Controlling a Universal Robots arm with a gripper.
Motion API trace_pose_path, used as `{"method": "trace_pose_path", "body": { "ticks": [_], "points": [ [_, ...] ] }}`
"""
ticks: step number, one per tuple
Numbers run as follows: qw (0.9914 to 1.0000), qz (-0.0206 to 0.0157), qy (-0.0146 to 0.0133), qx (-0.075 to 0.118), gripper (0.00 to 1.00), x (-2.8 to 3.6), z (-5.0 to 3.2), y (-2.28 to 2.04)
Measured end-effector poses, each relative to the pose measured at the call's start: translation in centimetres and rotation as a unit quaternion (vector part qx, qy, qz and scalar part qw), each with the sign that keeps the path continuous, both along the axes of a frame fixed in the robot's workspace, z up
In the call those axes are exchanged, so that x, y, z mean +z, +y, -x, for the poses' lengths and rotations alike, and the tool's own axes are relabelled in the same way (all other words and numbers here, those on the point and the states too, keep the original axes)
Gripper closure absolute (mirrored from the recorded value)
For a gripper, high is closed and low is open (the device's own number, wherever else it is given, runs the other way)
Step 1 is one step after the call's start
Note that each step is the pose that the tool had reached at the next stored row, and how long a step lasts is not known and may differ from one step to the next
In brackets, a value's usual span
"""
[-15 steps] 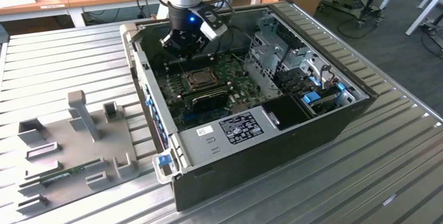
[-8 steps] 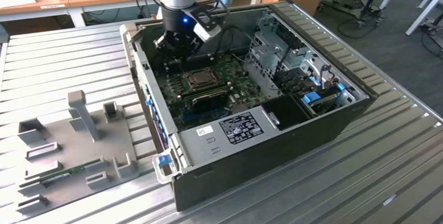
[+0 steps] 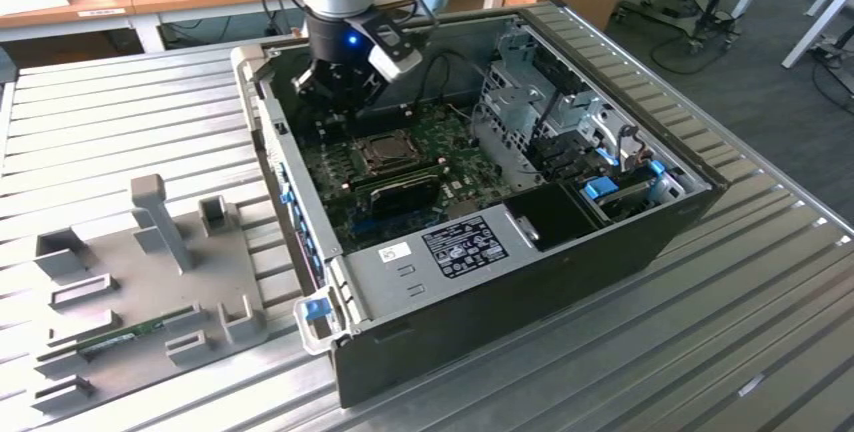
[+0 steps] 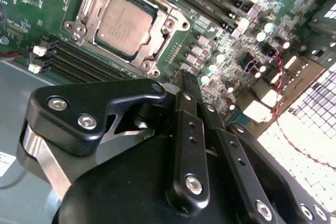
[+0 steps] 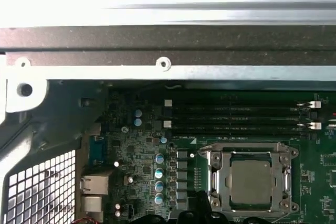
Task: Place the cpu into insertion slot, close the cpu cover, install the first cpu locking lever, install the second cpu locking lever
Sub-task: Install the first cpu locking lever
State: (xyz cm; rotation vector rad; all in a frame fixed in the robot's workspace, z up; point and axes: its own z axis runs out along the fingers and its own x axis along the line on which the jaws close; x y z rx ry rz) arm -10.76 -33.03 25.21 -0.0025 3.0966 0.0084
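The cpu (image 4: pixel 123 24) lies flat in the insertion slot (image 3: pixel 383 150), its pale silver-tan face showing through the window of the cpu cover (image 4: pixel 157 59). The cover lies down over the chip in both wrist views, cpu (image 5: pixel 252 182) inside cpu cover (image 5: pixel 215 174). My gripper (image 4: pixel 185 80) hangs inside the open computer case, above the green board and off to one side of the socket, touching nothing. Its black fingers look pressed together with nothing between them. In the exterior view the gripper (image 3: pixel 334 102) sits just beyond the socket, near the case's far wall.
Long black memory slots (image 5: pixel 236 116) run beside the socket. A grey drive cage (image 3: pixel 534 102) and cables fill the case toward the exterior view's right. The case walls (image 3: pixel 274 152) stand close around the gripper. A grey fixture plate (image 3: pixel 134 282) lies on the table at the exterior view's left.
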Motion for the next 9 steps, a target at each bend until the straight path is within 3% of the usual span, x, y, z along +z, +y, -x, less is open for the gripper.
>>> {"method": "trace_pose_path", "body": {
  "ticks": [5, 9],
  "points": [
    [0.99987, -0.0161, -0.0012, 0.000, 0.90, 0.00, 0.20, 0.00],
    [0.99986, -0.0165, -0.0027, 0.000, 0.90, -0.01, 0.70, 0.00]
  ]
}}
